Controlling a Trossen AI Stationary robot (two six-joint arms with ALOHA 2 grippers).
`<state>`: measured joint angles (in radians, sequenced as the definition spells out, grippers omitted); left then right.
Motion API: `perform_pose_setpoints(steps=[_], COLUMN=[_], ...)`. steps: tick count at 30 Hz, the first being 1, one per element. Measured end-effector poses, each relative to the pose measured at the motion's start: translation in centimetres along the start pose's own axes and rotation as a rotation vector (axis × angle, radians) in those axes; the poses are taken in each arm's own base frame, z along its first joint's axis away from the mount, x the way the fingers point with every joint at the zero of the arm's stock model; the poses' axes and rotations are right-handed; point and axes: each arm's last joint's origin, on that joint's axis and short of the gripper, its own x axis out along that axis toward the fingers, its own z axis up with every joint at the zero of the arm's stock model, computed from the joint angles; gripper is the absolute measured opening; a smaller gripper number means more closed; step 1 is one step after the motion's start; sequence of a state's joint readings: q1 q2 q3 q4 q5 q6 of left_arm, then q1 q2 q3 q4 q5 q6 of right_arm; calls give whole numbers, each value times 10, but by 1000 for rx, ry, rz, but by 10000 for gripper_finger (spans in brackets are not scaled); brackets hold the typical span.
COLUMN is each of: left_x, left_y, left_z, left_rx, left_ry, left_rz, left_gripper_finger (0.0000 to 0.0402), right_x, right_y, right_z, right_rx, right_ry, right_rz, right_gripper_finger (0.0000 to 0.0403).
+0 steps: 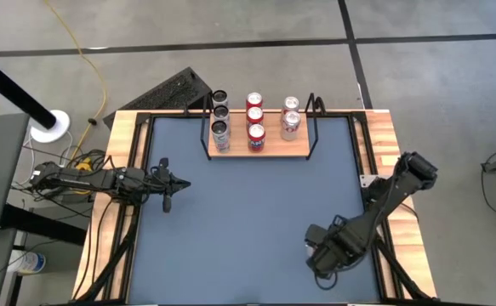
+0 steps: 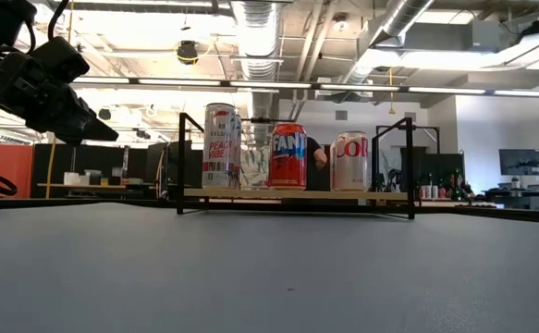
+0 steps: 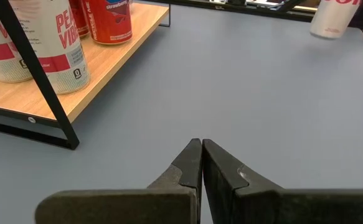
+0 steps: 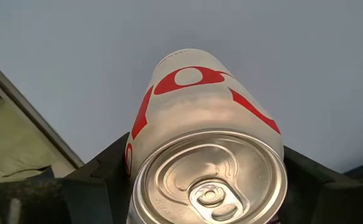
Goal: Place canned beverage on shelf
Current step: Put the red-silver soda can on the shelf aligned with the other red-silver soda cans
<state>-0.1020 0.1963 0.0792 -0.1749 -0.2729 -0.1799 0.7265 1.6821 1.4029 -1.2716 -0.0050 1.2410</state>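
The shelf (image 1: pixel 273 151), a light-wood board on a black wire frame, stands at the table's far middle. On it stand a left row of silver cans (image 1: pixel 220 116), a middle row of red cans (image 1: pixel 254 119) and two silver cans on the right (image 1: pixel 291 117). The shelf also shows in the low view (image 2: pixel 297 194) and in the left wrist view (image 3: pixel 106 62). My right gripper (image 1: pixel 324 253) is near the table's near right and is shut on a white can with red marks (image 4: pixel 200 99). My left gripper (image 3: pixel 201 144) is shut and empty above the table's left side (image 1: pixel 179 182). My right gripper pinches the white can between its two fingers (image 4: pixel 106 177), on the can's side wall just below the top rim (image 4: pixel 137 152). The fingers come from above, almost straight down. The lid with its tab faces the wrist camera. Whether the can's bottom is on the table does not show.
The blue-grey table top (image 1: pixel 248 221) lies open between the grippers and the shelf. A light-wood rim (image 1: pixel 120 136) runs around the table. A black ribbed object (image 1: pixel 175 89) lies beyond the far left corner. A person (image 2: pixel 317 153) shows behind the shelf.
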Motion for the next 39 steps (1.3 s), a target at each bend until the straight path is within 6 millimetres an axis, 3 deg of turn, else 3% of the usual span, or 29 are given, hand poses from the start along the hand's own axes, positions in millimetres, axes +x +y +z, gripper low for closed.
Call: perform_pose_setpoints(steps=[13,31,39], left_x=[0,0,0], left_y=[0,0,0], left_z=[0,0,0], left_rx=[0,0,0], left_ry=[0,0,0], left_rz=[0,0,0], left_gripper_finger=[0,0,0], right_x=[0,-2,-2], right_y=[-20,-79,-118], right_z=[43,116,153], right_rx=[-183,-355,-415], right_ry=[-30,-47,-57], right_rz=[-43,-148,-139], right_gripper_finger=[281,282,282])
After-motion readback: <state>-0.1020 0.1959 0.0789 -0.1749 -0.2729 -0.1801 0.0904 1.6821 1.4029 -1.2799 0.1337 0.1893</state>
